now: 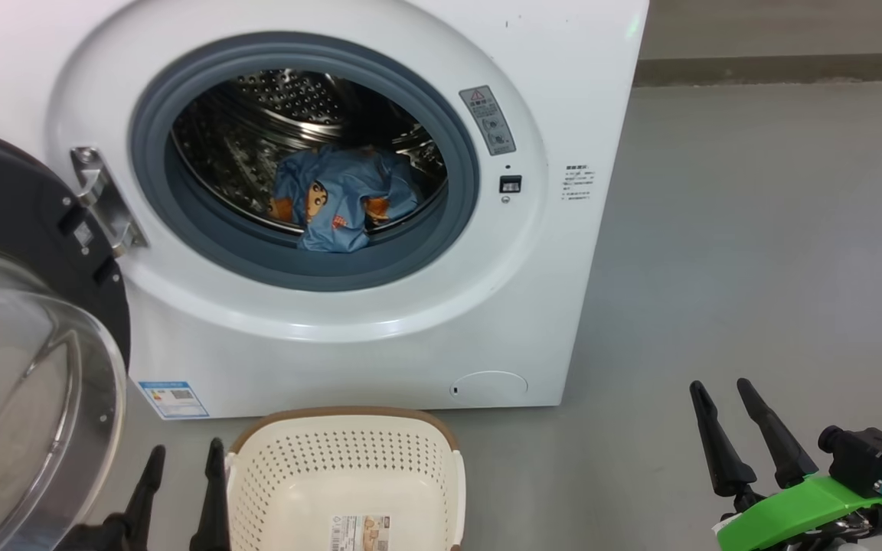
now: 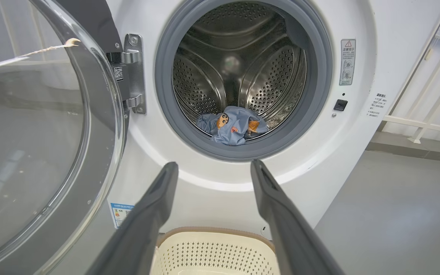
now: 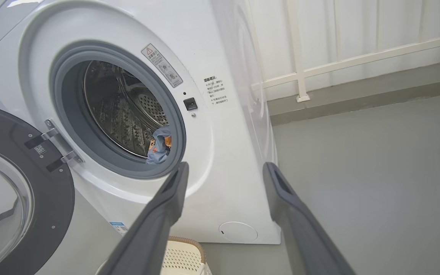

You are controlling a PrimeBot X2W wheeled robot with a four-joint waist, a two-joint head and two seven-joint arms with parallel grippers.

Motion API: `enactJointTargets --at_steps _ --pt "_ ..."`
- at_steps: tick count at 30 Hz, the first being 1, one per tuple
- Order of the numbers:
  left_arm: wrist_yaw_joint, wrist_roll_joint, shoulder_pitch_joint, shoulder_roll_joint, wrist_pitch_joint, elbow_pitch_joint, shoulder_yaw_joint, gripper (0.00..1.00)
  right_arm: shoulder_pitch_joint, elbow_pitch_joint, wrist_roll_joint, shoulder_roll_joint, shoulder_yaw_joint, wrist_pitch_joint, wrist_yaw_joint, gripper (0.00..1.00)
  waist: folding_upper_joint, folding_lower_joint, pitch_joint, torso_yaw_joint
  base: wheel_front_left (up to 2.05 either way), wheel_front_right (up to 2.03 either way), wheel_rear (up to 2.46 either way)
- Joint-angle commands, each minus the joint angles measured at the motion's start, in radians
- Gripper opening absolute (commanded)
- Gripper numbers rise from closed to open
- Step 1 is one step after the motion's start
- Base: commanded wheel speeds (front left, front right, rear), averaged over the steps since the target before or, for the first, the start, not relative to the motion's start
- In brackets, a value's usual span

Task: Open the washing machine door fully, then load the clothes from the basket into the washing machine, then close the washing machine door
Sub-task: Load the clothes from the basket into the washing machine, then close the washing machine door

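The white washing machine (image 1: 380,337) faces me with its round door (image 1: 20,360) swung wide to the left on a metal hinge (image 1: 104,203). Light-blue clothes (image 1: 338,200) with orange figures lie at the front of the steel drum, also seen as clothes (image 2: 233,124) and clothes (image 3: 159,144). The cream basket (image 1: 345,474) stands on the floor before the machine, holding nothing but its label. My left gripper (image 1: 184,455) is open just left of the basket. My right gripper (image 1: 724,394) is open over bare floor to the right, away from the machine.
Grey floor (image 1: 755,252) spreads to the right of the machine. A white railing (image 3: 342,57) and a low step run behind it. The open door's glass bowl (image 2: 25,145) bulges close to my left arm.
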Motion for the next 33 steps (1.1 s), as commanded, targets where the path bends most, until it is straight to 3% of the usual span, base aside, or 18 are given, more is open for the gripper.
enactJointTargets --at_steps 1,13,33 --pt "0.009 0.006 -0.01 0.014 -0.01 -0.034 0.036 1.0 -0.003 -0.022 -0.01 -0.014 0.023 -0.005 0.009 1.0 0.0 0.0 -0.005 0.006 0.0 0.0 0.0" --pt "0.028 0.027 0.039 0.006 -0.02 -0.079 0.045 1.0 0.015 -0.011 -0.07 -0.006 -0.006 -0.005 0.009 1.0 0.0 0.0 -0.016 0.018 0.0 0.0 0.0" --pt "0.006 0.034 0.032 -0.005 -0.021 -0.098 0.061 1.0 0.006 -0.015 -0.091 0.006 -0.03 -0.005 0.009 1.0 0.0 0.0 -0.011 0.014 0.0 0.0 0.0"
